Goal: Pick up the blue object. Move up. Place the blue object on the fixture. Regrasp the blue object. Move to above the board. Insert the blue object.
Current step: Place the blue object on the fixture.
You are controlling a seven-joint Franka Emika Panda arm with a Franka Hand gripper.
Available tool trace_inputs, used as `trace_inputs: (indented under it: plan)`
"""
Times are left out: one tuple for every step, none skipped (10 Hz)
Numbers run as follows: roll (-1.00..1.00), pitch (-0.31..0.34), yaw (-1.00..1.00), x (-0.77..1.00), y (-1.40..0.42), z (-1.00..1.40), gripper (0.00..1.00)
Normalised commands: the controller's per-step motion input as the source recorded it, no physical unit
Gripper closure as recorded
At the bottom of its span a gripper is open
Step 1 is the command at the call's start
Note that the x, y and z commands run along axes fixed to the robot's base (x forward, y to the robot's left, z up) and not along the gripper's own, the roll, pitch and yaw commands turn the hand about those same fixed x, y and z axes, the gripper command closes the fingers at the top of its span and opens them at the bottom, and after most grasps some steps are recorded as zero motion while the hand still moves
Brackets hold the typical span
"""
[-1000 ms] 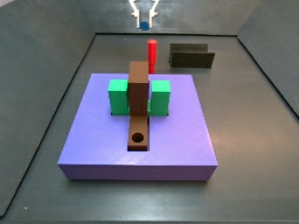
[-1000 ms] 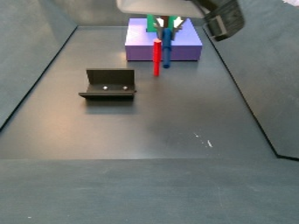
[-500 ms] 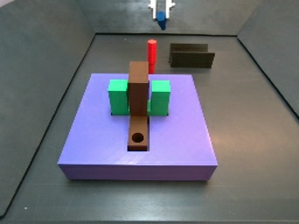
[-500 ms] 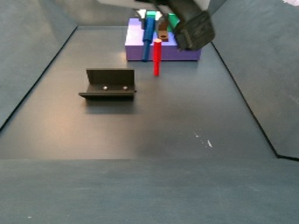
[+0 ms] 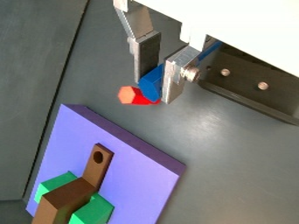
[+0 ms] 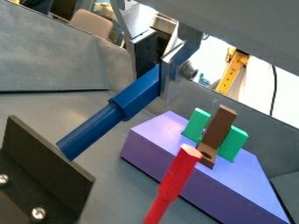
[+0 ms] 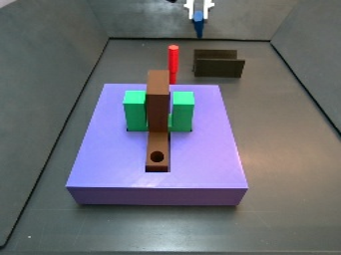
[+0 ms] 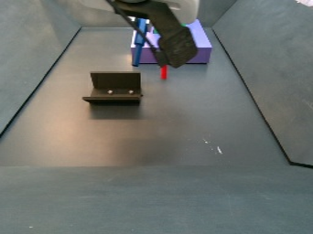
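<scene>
1. End effector hangs high above the surface, its silver fingers clamped on the blue object; in a side view it shows at the top edge, over the far end of the surface.
2. Blue object runs slanted out from between the pads, its free end reaching toward the fixture in a wrist view.
3. Fixture stands on the surface beside the red peg, apart from it.
4. Board lies along the purple slab, flanked by the two green blocks, with its round hole at the near end.
5. Red peg stands upright just off the slab's far edge.
</scene>
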Motion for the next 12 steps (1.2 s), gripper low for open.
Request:
trace_inputs:
  plan:
    - [0.0, 0.12, -0.36, 0.73, 0.0, 0.0, 1.0]
    - [0.0, 0.194, -0.11, 0.63, 0.12, -0.29, 1.0]
    - [-0.03, 0.274, 0.0, 0.72, 0.15, -0.36, 1.0]
    - [-0.07, 0.2, 0.03, 0.57, 0.27, -0.47, 1.0]
    - [-0.15, 0.154, 0.13, 0.47, 0.25, -0.49, 1.0]
    - [-0.09, 0.177, 0.03, 0.67, 0.14, -0.4, 1.0]
    - [-0.04, 0.151, 0.01, 0.64, 0.16, -0.43, 1.0]
    - [0.0, 0.231, 0.04, 0.68, 0.1, -0.31, 1.0]
    - [0.0, 0.24, 0.08, 0.62, 0.11, -0.29, 1.0]
    - [0.0, 0.194, 0.13, 0.45, 0.03, -0.23, 1.0]
    - [-0.16, 0.114, 0.0, 0.26, 0.0, -0.09, 1.0]
    - [-0.32, 0.06, 0.0, 0.29, 0.0, -0.08, 1.0]
